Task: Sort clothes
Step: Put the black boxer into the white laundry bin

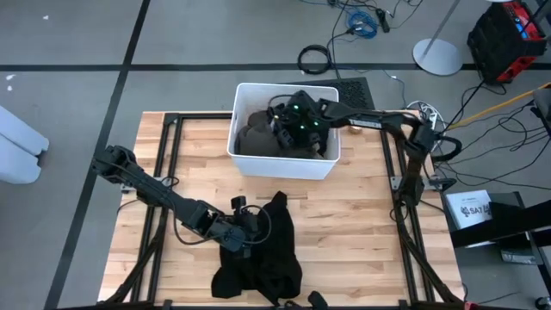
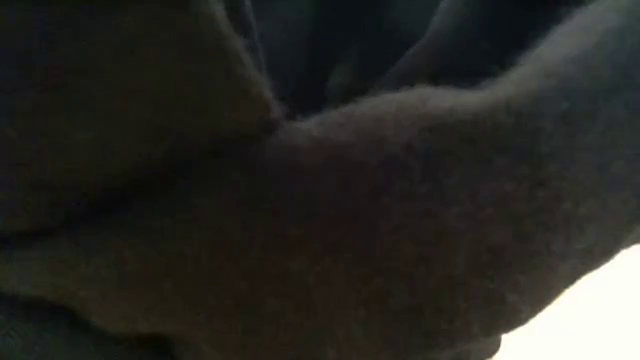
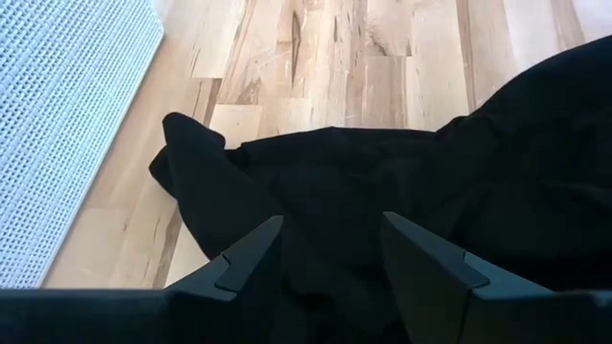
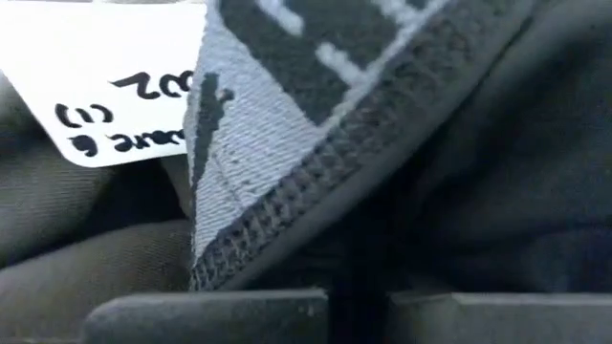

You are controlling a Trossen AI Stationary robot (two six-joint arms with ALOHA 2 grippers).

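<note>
Wooden tabletop [image 1: 344,215] holds a black garment [image 1: 263,254] at its near edge; the left gripper [image 3: 330,250] hovers over it, fingers apart. Farther back, the right gripper [image 1: 297,129] is down in a white bin [image 1: 245,164] of dark clothes [image 1: 254,138], fingers together, beside a handwritten white tag [image 4: 105,81], writing illegible.

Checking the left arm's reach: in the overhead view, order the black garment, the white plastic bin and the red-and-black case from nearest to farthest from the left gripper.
1. Black fabric garment, under the left gripper.
2. White rectangular plastic bin, table's far side.
3. Red-and-black case, floor, far right corner.
</note>
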